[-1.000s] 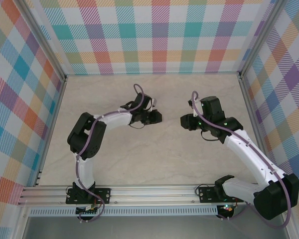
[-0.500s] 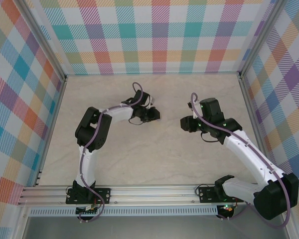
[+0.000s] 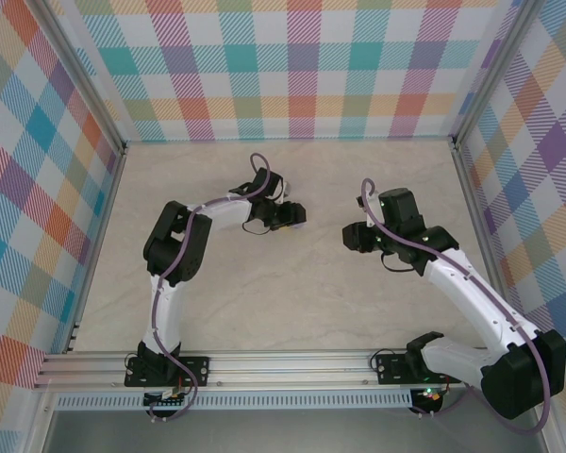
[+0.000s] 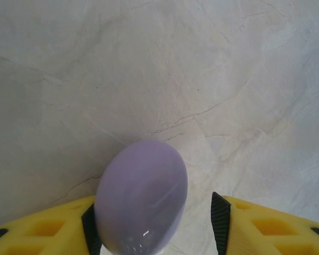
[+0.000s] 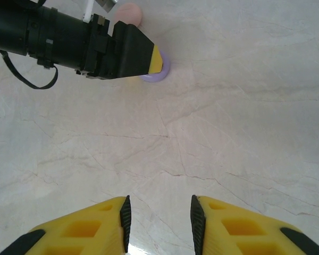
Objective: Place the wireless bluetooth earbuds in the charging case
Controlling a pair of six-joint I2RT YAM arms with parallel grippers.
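Note:
A lilac round charging case, lid shut, lies on the marble table between my left gripper's jaws. It touches the left pad, and a gap separates it from the right pad, so the jaws stand open. The right wrist view shows the same case under the left gripper's yellow tip. My right gripper hovers open over bare table, a short way to the right of the left gripper. The earbuds are out of view.
A pale pink round case lies on the table just beyond the left gripper. Checked walls fence the table on three sides. Open marble stretches between the two grippers and towards the arm bases.
My left gripper has opened its jaws around the lilac case, and the left arm's elbow has moved slightly further from the arm's base. My right gripper has widened slightly and barely moved.

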